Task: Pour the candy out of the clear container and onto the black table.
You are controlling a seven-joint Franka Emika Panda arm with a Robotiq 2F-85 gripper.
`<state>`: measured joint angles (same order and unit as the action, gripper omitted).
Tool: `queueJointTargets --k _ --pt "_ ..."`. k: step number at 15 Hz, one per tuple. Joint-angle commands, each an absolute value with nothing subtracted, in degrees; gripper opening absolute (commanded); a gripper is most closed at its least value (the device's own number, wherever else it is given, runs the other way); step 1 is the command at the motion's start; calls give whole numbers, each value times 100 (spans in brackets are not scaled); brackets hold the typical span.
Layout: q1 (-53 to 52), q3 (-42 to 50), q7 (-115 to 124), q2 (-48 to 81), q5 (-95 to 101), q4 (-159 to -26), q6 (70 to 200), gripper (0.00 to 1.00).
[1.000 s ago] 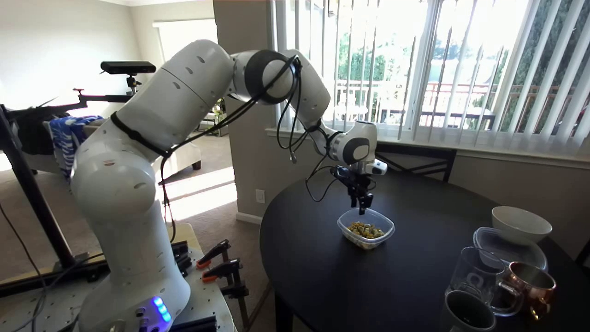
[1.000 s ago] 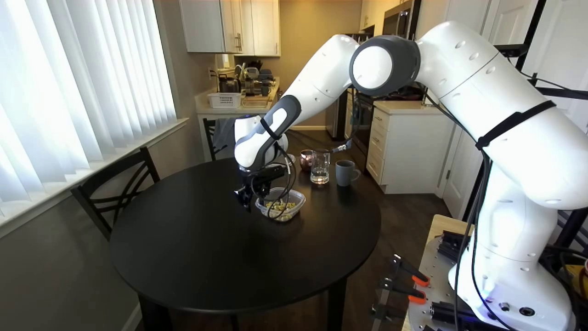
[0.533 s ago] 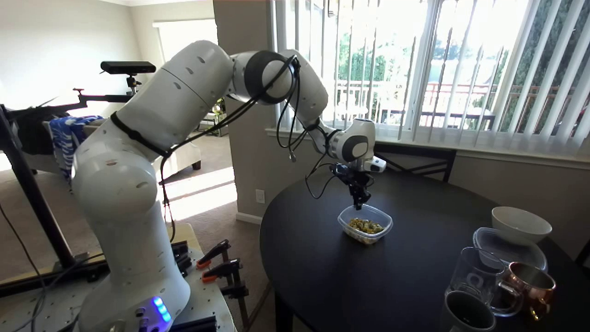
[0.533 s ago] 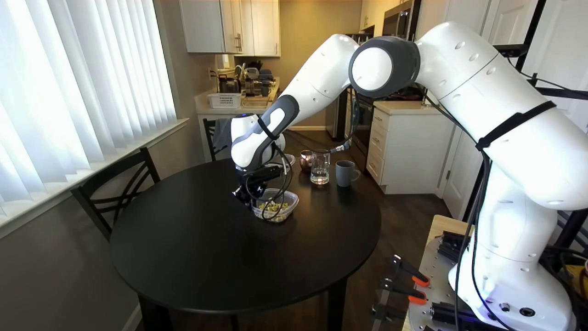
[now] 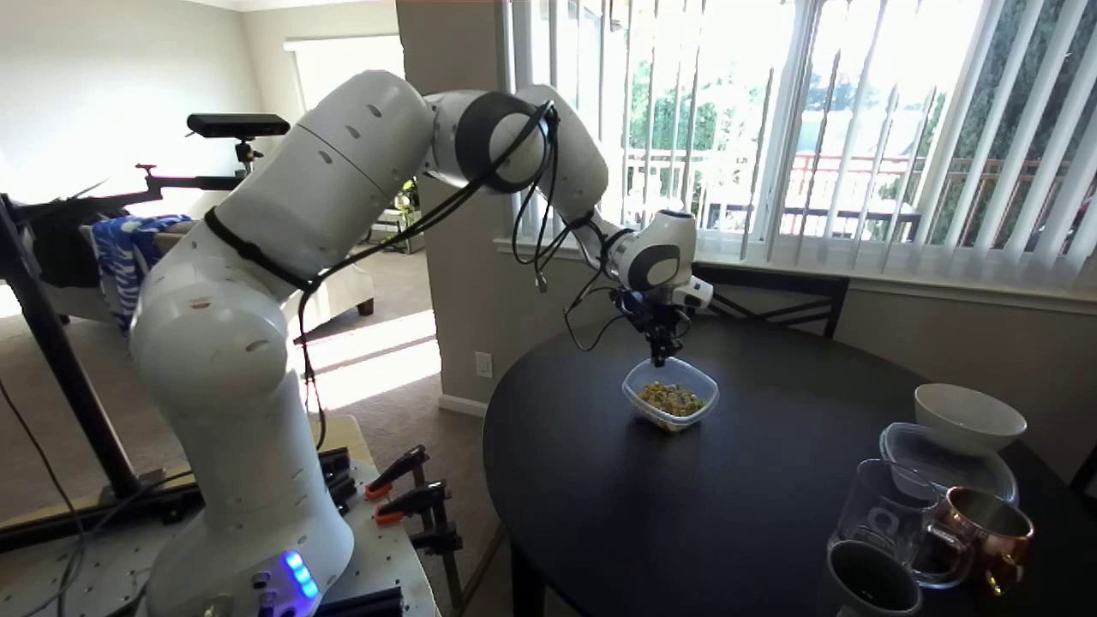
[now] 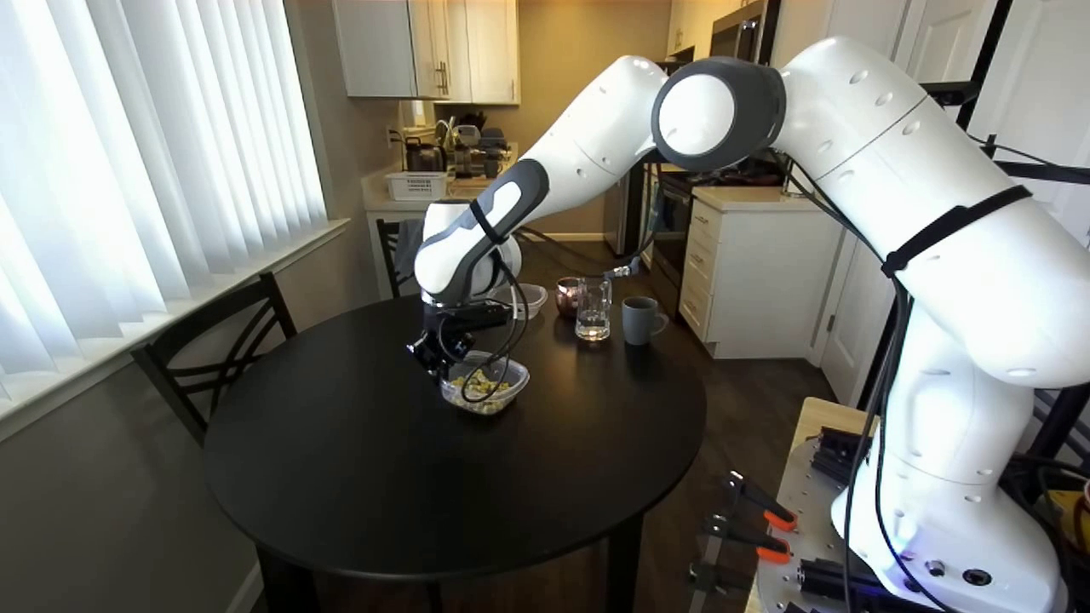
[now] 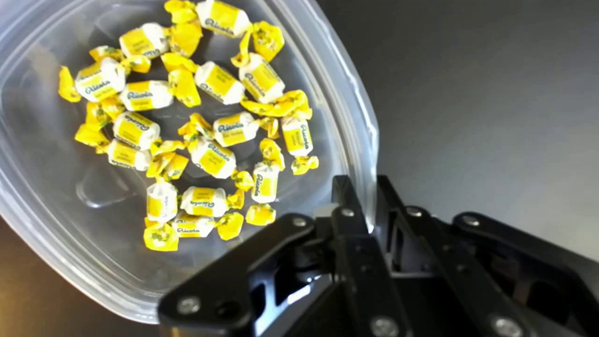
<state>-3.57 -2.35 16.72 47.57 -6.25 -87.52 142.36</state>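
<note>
shifted clear container (image 7: 365, 145) toward window (image 5: 806, 111), clenched in gripper (image 7: 362, 187); legible candy (image 7: 213, 154) in wrist view, copper mug (image 5: 994, 540) in both exterior views.

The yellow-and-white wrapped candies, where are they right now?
In the wrist view, the Ricola candies lie at upper left, inside the clear container that the gripper holds by its rim.

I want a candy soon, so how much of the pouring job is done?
Done: the gripper looks shut on the clear container, one finger inside its rim and one outside. In hand: holding the container, its open top facing up and the wrapped candy lying inside. Left: the pouring. The container probably needs to be tipped over so the candy falls onto the black table.
</note>
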Motion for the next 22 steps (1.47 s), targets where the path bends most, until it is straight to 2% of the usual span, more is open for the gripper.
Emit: queueJointTargets --k 1,6,13,17,22 --pt "329 -984 433 4304 -1392 -9372 14889 3" --pt "1752 -2446 -1566 4655 -2477 -9352 15357 3" --pt "3078 -3891 -4171 4934 -3783 -9369 14660 3" --pt "3327 -3978 -5467 4988 -4536 -9347 13651 3" --pt "3274 -3307 -6824 4933 -5514 -9187 11646 3"
